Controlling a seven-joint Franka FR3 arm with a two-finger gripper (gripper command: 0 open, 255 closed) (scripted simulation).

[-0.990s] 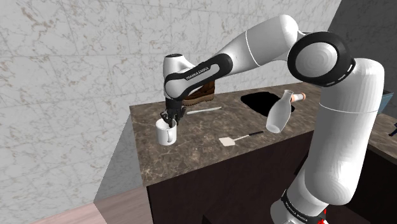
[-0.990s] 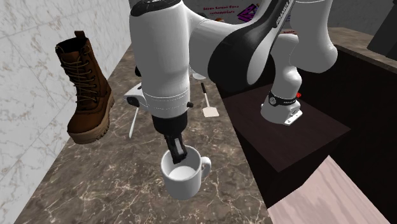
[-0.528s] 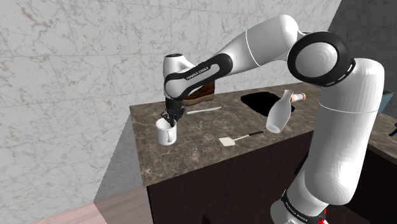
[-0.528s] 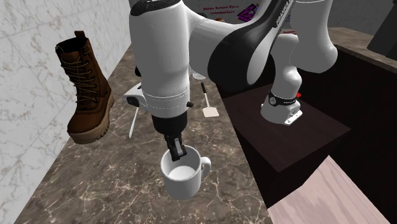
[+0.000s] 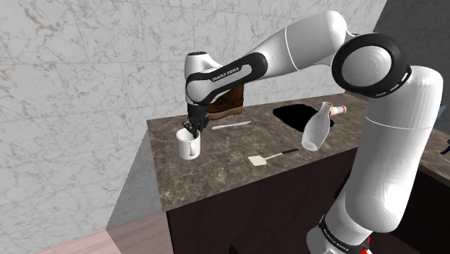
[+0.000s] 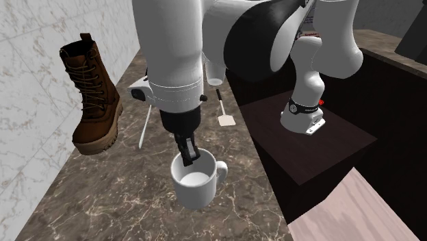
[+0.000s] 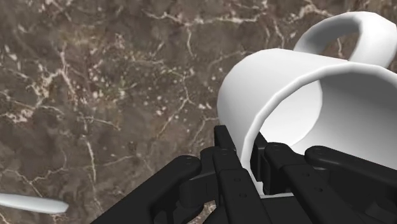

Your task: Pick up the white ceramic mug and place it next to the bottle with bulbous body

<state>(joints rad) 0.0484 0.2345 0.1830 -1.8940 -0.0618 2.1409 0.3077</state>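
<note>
Brown marbled counter [image 5: 216, 177], pale-veined and glossy, lies right under our pincer [image 7: 245, 159], whose black fingers are nipped nearly together on the wall of the mug [image 7: 299, 95], one inside the rim and one outside. So we hold a smooth, plain white cup upright, its loop handle [image 7: 347, 35] on the side away from the fingers. From the pincer the bottle [image 5: 317, 128] lies well apart along the counter toward the arm's stand, white, swollen-bellied, slim-necked and leaning, with a flat spatula [image 5: 268, 156] between, so we judge the carry must run that way.
</note>
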